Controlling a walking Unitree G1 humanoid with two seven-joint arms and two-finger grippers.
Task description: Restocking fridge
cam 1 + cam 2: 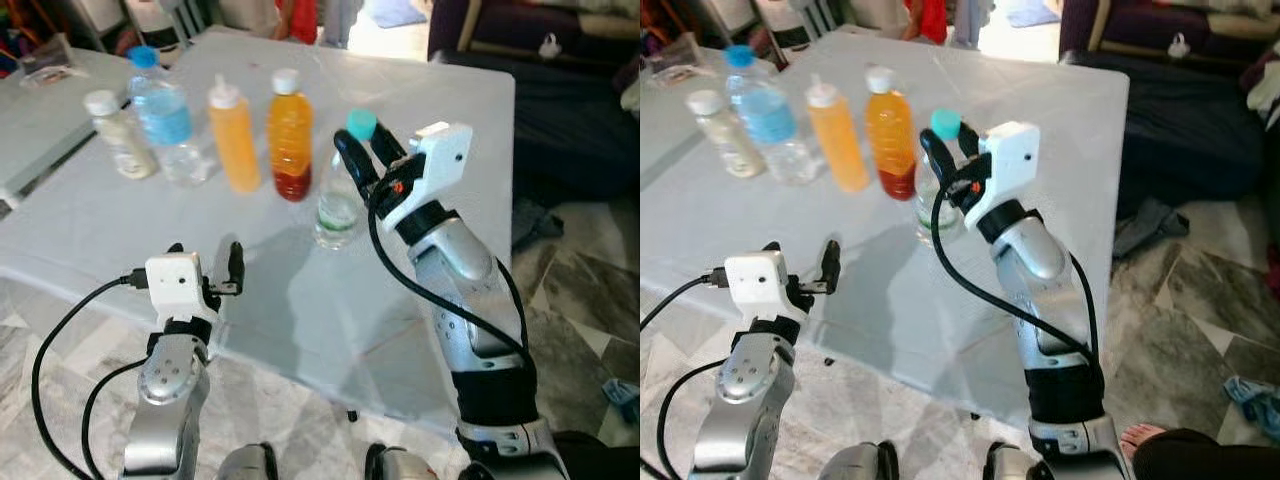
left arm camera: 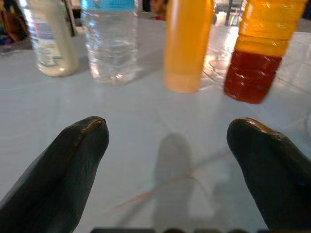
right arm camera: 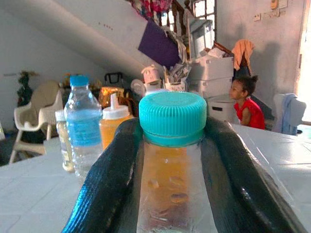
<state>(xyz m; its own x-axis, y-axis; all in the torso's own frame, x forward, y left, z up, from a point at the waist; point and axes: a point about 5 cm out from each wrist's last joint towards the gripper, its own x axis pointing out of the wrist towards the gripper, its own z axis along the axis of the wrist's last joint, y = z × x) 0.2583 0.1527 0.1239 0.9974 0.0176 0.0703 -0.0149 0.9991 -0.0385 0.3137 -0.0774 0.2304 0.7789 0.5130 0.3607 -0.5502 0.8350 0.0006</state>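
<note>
Broadly, a white table [image 1: 420, 300] took up most of the scene, with a dark sofa [image 1: 560, 110] beyond its far right corner and pale marble floor [image 1: 590, 300] to the right. A person in a red top [image 3: 247, 110] sat in the far background of the right wrist view. On the table stood a row of five bottles. From left to right these were a cream bottle [image 1: 118, 135], a water bottle [image 1: 165, 118] with a blue cap, an orange squeeze bottle [image 1: 233, 137], an orange and red juice bottle [image 1: 290, 135], and a clear bottle [image 1: 340, 195] with a teal cap, nearest the right arm. The right gripper [image 1: 365, 152] was clamped around the neck of the clear bottle, one finger on each side just under the cap. The left gripper [image 1: 205, 262] hovered over the near left part of the table, its fingers [image 2: 68, 165] spread apart and grasping nothing, short of the bottle row.
</note>
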